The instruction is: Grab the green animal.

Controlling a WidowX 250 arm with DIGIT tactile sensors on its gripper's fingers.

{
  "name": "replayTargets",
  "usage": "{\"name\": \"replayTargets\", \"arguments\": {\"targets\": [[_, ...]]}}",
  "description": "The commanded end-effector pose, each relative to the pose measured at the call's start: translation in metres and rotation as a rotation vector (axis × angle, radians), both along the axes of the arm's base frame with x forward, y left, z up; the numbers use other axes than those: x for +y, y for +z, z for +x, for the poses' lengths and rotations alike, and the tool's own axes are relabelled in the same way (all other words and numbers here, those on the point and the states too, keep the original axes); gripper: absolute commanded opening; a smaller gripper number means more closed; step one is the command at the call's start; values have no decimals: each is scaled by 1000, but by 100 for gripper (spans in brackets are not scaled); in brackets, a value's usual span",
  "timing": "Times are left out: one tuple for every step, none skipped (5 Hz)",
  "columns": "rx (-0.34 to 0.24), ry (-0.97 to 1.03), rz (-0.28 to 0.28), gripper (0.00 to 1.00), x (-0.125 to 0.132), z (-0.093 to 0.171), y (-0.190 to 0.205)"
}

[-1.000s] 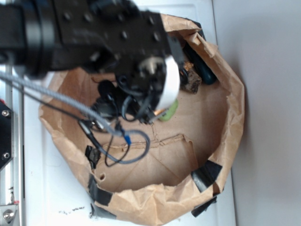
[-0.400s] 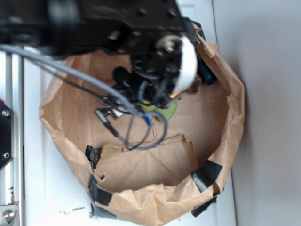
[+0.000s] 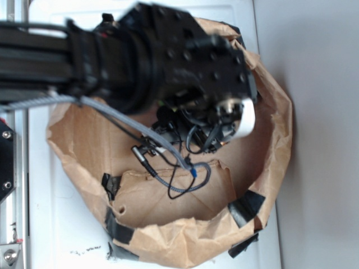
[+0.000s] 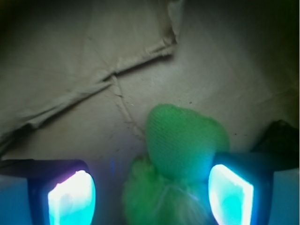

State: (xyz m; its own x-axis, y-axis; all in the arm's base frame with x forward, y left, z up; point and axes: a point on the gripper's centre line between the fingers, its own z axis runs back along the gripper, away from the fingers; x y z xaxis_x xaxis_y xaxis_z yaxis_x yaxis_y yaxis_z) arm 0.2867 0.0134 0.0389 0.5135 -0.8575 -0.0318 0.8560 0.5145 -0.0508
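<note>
- Claw [image 4: 151, 197] spread apart inside the paper bag [image 3: 275, 140], around the green animal [image 4: 180, 154].
- Right finger [image 4: 230, 197] touching the toy, left finger [image 4: 70, 199] apart from it.

1 green animal [image 4: 180, 154], 1 paper bag [image 3: 269, 162], 1 gripper [image 4: 150, 194], 2 fingers [image 4: 71, 197].

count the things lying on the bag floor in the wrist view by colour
green: 1, the green animal, between the open fingers of the gripper
dark: 1, a dark lump at the right edge, too dim to identify
total: 2
</note>
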Motion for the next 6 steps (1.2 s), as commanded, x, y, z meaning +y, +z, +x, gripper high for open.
{"name": "replayTargets", "arguments": {"targets": [[-13, -62, 59, 100, -18, -12, -15], [5, -68, 59, 100, -16, -12, -13], [-13, -51, 77, 0, -17, -12, -13], [-25, -34, 70, 0, -18, -13, -11], [-40, -28, 54, 0, -20, -13, -13], [-53, -23, 45, 0, -20, -11, -14]]}}
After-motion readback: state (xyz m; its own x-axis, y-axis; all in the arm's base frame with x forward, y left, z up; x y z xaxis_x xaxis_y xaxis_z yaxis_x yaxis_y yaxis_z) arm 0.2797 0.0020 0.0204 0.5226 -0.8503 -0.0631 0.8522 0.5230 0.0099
